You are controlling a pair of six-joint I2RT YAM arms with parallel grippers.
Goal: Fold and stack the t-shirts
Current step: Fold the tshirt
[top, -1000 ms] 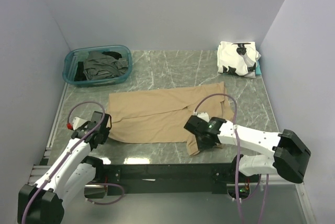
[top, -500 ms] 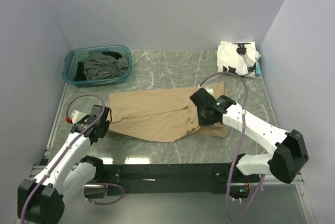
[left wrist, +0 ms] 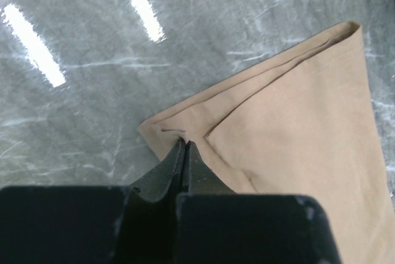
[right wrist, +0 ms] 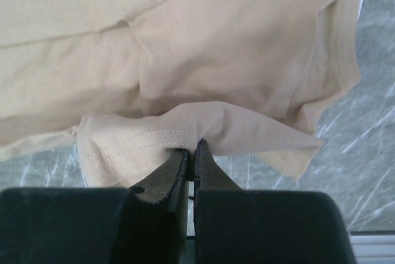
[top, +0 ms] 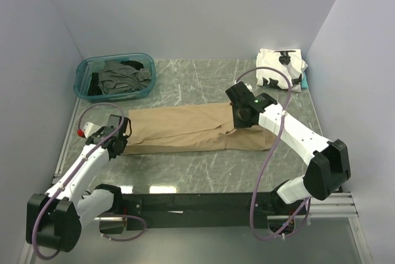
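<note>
Tan soft-cloth t-shirt (top: pixel 185 129) is seen from the top camera as a long folded band across the middle of the grey marbled table (top: pixel 185 85), stretched between the two arms. The left gripper (top: pixel 117 138) is set at its left end and the right gripper (top: pixel 244 116) at its right. How the jaws stand is hidden from above. In the left wrist view, the left gripper (left wrist: pixel 185 144) is pressed fully together on a layered corner of the tan shirt (left wrist: pixel 296 128). In the right wrist view, the right gripper (right wrist: pixel 192 144) is pinched tight on a stitched hem fold of the shirt (right wrist: pixel 216 42). Only the top view shows a folded white t-shirt with black patches (top: pixel 281 70) at the far right corner and dark grey shirts (top: pixel 123 76) in a teal plastic bin (top: pixel 81 78) at the far left.
</note>
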